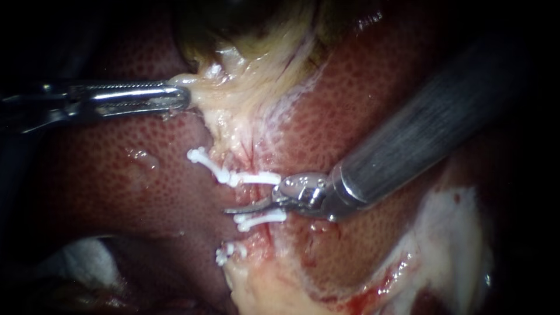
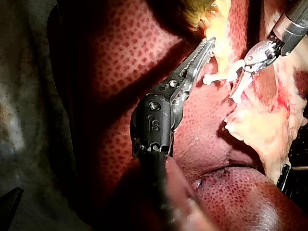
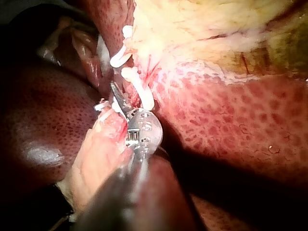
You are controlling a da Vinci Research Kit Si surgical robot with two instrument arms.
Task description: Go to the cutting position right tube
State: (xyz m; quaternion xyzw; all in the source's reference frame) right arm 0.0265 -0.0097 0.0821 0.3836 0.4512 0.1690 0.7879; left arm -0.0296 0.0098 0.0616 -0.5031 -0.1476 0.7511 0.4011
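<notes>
1. The clipped tube (image 1: 256,191) sits just left of centre in the endoscope view. It is a thin reddish strand running from top to bottom over pale tissue. You cannot tell from this view whether it is the right tube.
2. Three white clips cross it. The upper clip (image 1: 233,174) is just below the centre line, the middle clip (image 1: 261,219) is close below it, and the lower clip (image 1: 228,252) is nearer the bottom edge.
3. Your right instrument (image 1: 248,206) comes in from the upper right, its thick shaft slanting down to the centre. Its slender tip lies across the tube in the gap between the upper and middle clips, and its point reaches past the tube toward the left. Only one thin blade shows clearly, so you cannot tell whether that tip is parted or closed.
4. In the right wrist view, the same tip (image 3: 120,98) lies just beside a clip, against the reddish tissue.
5. Your left instrument (image 1: 175,96) enters from the left edge, in the upper left of the frame. Its jaws are pressed together, pinching the edge of the pale yellow tissue (image 1: 245,87) above the clips.
6. In the left wrist view, those serrated jaws (image 2: 204,50) meet the yellow tissue directly ahead of them.
7. The mottled red liver (image 1: 116,175) lies on both sides of the tube. The dark gallbladder (image 1: 233,23) is at top centre.
</notes>
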